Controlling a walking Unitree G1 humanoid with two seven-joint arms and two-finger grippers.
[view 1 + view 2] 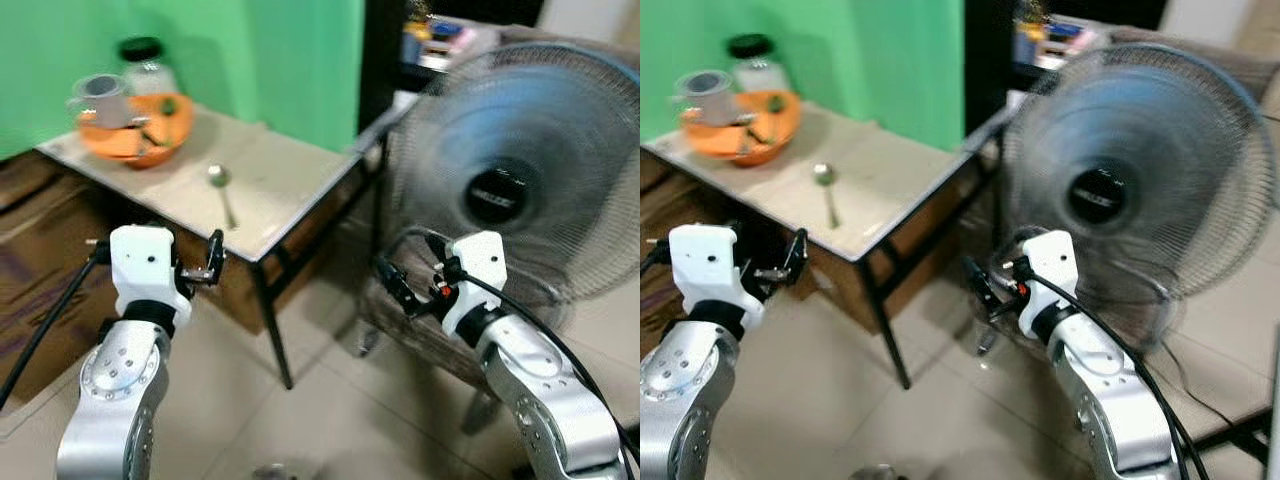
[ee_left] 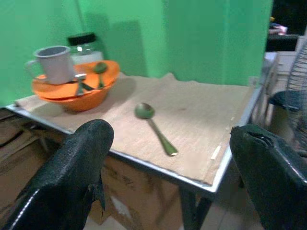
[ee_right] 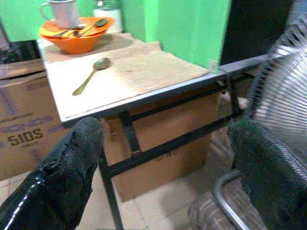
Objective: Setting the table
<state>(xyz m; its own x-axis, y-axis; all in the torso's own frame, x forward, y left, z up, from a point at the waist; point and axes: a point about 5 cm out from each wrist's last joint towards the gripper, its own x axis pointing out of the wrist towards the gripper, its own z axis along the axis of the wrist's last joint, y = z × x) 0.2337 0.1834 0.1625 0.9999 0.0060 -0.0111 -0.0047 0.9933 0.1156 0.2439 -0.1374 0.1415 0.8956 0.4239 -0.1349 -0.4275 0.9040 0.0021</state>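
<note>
A metal spoon (image 1: 222, 195) lies alone on the beige mat of a small table (image 1: 300, 165). At the table's far left corner stands an orange bowl (image 1: 140, 135) holding a grey mug (image 1: 100, 100) and some cutlery, with a black-lidded glass jar (image 1: 145, 65) behind it. My left gripper (image 1: 205, 268) hangs open and empty just short of the table's near edge, higher than its top, pointing at the spoon (image 2: 154, 127). My right gripper (image 1: 395, 285) is open and empty too, off the table's right corner, a little higher than its top.
A large standing fan (image 1: 520, 170) is close on the right, with a low metal-framed seat (image 1: 420, 335) in front of it. Cardboard boxes (image 3: 29, 129) sit under the table. A green wall (image 1: 250, 50) backs the table. Tiled floor (image 1: 330, 410) lies ahead.
</note>
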